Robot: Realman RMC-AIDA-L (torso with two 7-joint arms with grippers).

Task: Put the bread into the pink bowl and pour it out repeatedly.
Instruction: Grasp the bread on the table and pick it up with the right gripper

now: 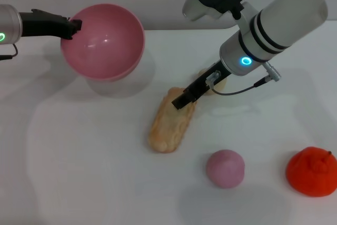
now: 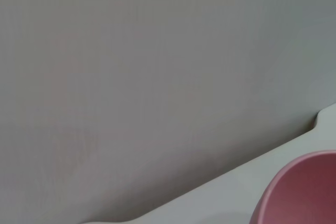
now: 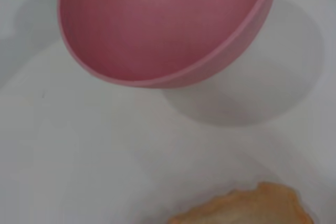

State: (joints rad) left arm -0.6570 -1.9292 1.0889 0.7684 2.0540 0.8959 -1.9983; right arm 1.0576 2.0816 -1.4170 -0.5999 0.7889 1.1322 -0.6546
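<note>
No text, label, brand, number or sign can be read on anything here.

Head view high, looking down; all 3 views share pink bowl (image 1: pixel 103 40); wrist views close.

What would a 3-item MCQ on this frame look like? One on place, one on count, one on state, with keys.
1. The bread lies:
A. in the pink bowl
B. on the table
C. on the pink ball

2. Loose items near the table's front edge:
A. none
B. two
C. five

3. The pink bowl is:
A. tilted, held at its rim
B. upside down
C. stacked on the bread

Key: 1 B, it rests on the white table under the right hand. 2 B, pink ball and red toy. 3 A, the left hand grips the rim.
</note>
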